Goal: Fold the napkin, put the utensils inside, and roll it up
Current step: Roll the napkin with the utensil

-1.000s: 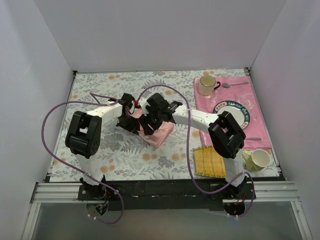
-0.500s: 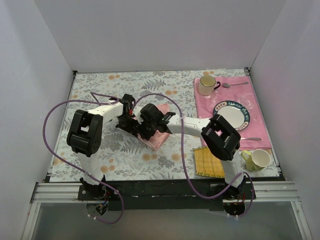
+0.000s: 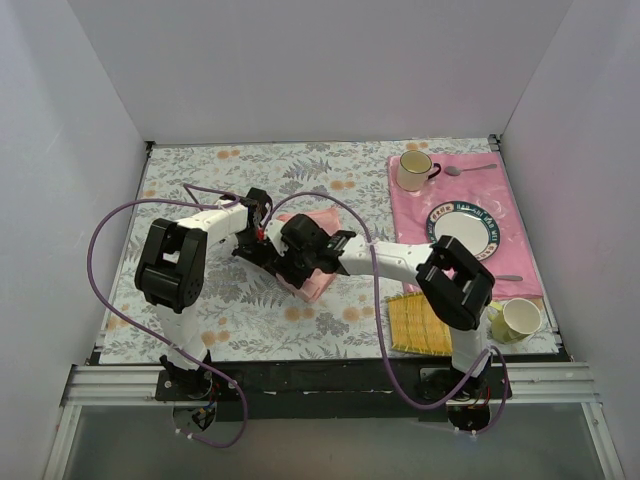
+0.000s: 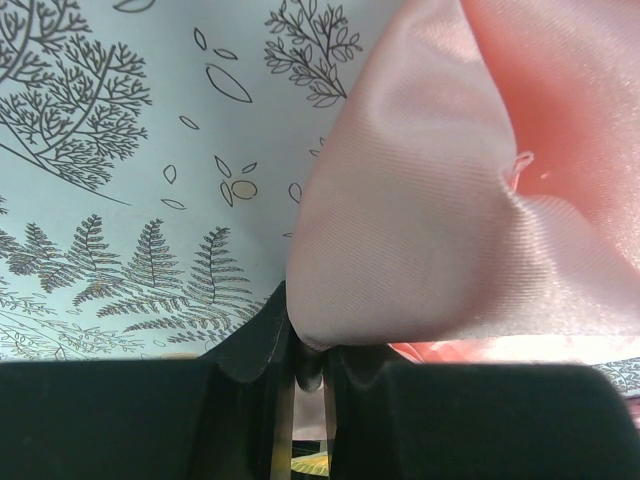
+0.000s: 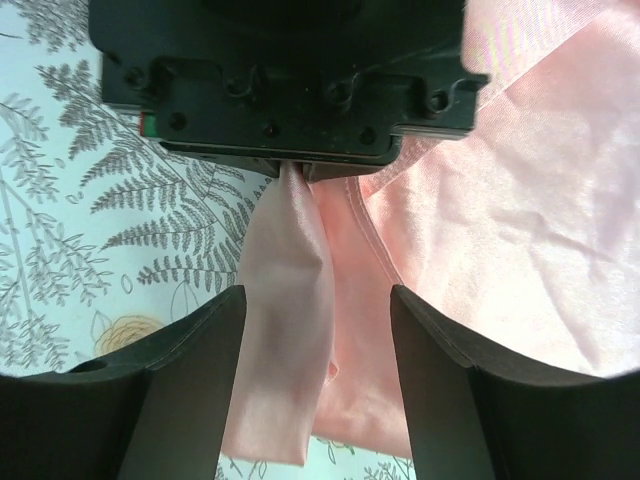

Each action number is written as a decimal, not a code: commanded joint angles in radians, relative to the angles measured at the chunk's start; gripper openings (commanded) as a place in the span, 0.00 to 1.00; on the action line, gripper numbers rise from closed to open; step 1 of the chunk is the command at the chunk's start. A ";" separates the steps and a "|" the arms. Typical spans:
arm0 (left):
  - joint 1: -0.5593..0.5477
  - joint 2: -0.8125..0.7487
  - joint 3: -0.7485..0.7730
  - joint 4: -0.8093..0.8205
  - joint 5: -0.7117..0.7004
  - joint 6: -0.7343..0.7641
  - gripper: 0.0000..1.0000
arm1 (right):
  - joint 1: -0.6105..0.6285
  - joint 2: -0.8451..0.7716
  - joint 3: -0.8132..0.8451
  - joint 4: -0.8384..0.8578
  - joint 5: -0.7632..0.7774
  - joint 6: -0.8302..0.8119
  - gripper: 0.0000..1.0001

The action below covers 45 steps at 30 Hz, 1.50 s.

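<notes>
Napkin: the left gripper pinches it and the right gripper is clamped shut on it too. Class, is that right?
No. The left gripper pinches the napkin, but the right gripper is open, fingers apart either side of the cloth; the right wrist view shows it.

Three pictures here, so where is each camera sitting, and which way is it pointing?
Top external: fixed above and behind the arms, looking down on the table; both arms show whole, bases nearest.
Left wrist: on the left arm, looking along the left gripper, shut on the napkin.
Right wrist: on the right arm, facing the left gripper; the open right gripper straddles the hanging napkin.
Shared: both wrist views show the pinched napkin corner.
</notes>
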<state>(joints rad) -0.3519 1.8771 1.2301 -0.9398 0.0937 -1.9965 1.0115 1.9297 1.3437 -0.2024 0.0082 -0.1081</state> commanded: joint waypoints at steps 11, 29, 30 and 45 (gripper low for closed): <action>-0.013 0.010 -0.007 -0.042 0.035 -0.124 0.00 | 0.006 -0.017 -0.012 0.069 -0.117 0.028 0.66; -0.015 -0.012 -0.023 -0.047 0.040 -0.131 0.00 | 0.018 0.051 -0.118 0.107 -0.079 0.067 0.24; -0.013 -0.021 -0.026 -0.041 0.037 -0.121 0.00 | 0.018 0.052 -0.123 0.106 -0.083 0.073 0.20; -0.004 -0.337 -0.158 0.286 -0.043 0.180 0.61 | -0.111 0.158 -0.238 0.216 -0.652 0.235 0.01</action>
<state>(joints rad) -0.3553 1.6939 1.0946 -0.7860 0.0700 -1.9026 0.9134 1.9812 1.1721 0.0845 -0.4034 0.0772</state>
